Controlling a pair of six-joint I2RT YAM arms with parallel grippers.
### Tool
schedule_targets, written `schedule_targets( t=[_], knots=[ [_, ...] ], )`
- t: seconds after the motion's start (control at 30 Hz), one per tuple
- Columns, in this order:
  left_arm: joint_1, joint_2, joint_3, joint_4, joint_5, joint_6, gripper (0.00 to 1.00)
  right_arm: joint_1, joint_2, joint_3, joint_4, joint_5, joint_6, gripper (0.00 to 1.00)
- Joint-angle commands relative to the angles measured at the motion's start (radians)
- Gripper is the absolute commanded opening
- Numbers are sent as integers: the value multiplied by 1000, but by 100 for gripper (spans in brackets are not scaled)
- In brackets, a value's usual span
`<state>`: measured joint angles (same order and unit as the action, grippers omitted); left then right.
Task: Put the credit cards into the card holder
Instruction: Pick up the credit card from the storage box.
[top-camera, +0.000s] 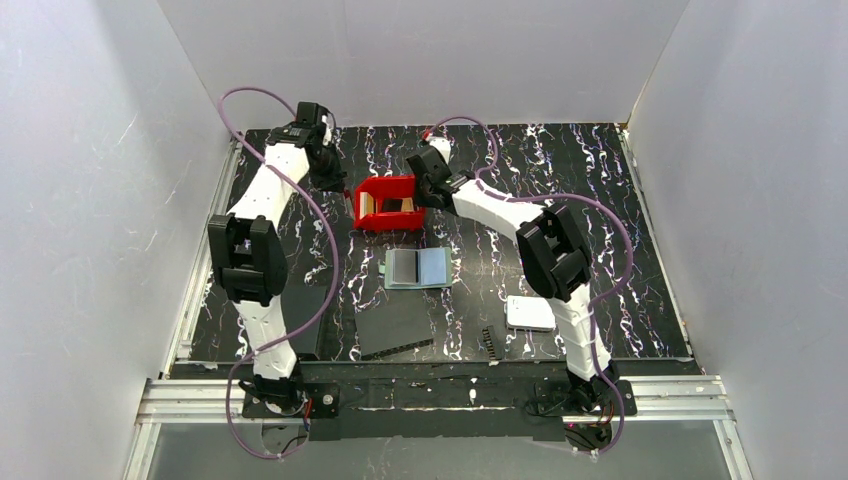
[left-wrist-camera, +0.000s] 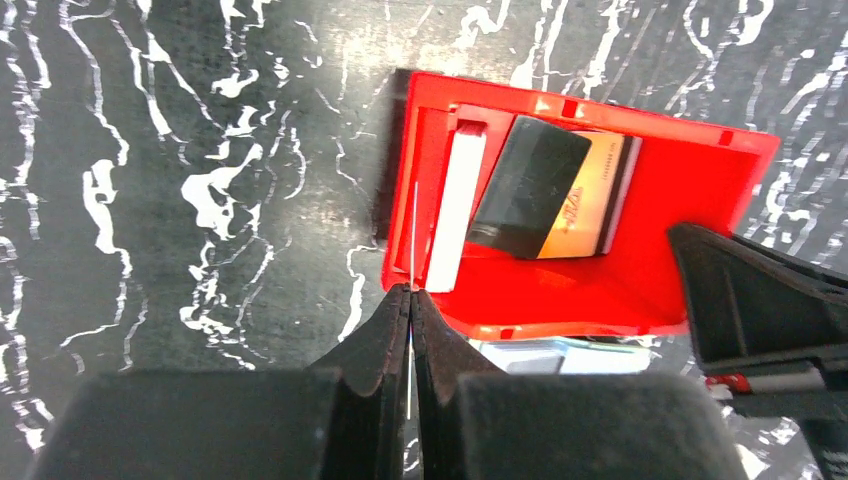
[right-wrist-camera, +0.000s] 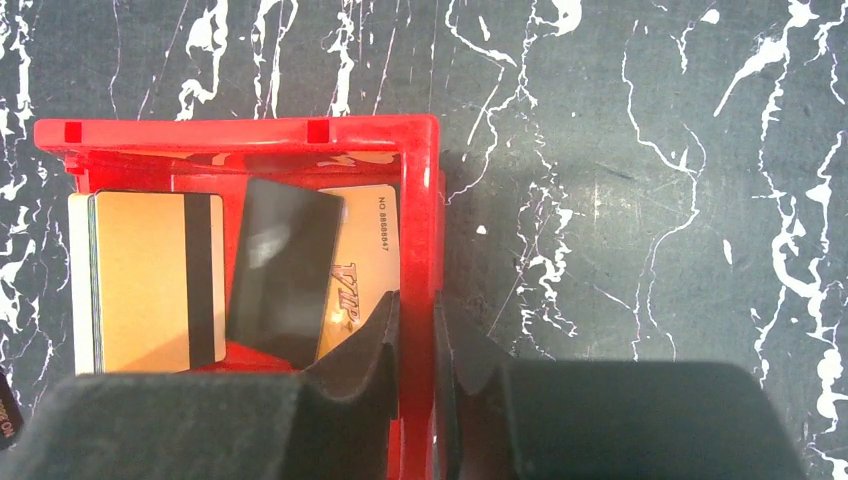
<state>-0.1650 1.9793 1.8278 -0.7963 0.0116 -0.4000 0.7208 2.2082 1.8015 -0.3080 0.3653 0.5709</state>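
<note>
Toward the desk's (top-camera: 600, 180) near edge lie a flat black rectangle (top-camera: 395, 332) and a white box (top-camera: 530, 313). Mid-desk, the card holder (top-camera: 418, 268) lies open. Beyond it, the red bin (top-camera: 388, 223) holds the credit cards (right-wrist-camera: 150, 280). The right pincer (right-wrist-camera: 415, 312) clamps the bin's right wall. The left pincer (left-wrist-camera: 410, 297), at the bin's left side, is closed on one thin white card (left-wrist-camera: 414, 230) seen edge-on.

A robotics lab booth: plain white walls (top-camera: 90, 200) enclose a black marbled table (top-camera: 650, 300).
</note>
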Motion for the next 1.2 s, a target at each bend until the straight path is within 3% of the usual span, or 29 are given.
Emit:
schedule_targets(
  t=[0.0,0.13,0.4,0.53,0.67,0.77,0.87,0.93,1.17],
  knots=[
    [30,-88,-49,90,190,-75,0,-16,-25,-31,27,-24,0,1],
    [62,-118,-78,146,302,-139,0,-20,-35,-35,56,-80,-14,1],
    [102,-236,-107,223,448,-177,0,-60,-122,-23,55,-305,-85,44],
    [111,-304,-178,342,613,-186,0,-102,-223,-20,-3,-477,-179,68],
    [111,-378,-321,607,796,-277,0,-200,-362,-194,169,-872,-166,80],
    [105,-411,-401,771,891,-362,0,-246,-466,-370,454,-1111,-4,84],
    [80,-440,-456,843,925,-381,0,-247,-542,-510,748,-1215,191,84],
    [54,-456,-480,845,935,-369,0,-248,-567,-583,919,-1242,305,78],
    [-29,-510,-556,855,960,-361,0,-248,-562,-747,1131,-1271,473,66]
  ],
)
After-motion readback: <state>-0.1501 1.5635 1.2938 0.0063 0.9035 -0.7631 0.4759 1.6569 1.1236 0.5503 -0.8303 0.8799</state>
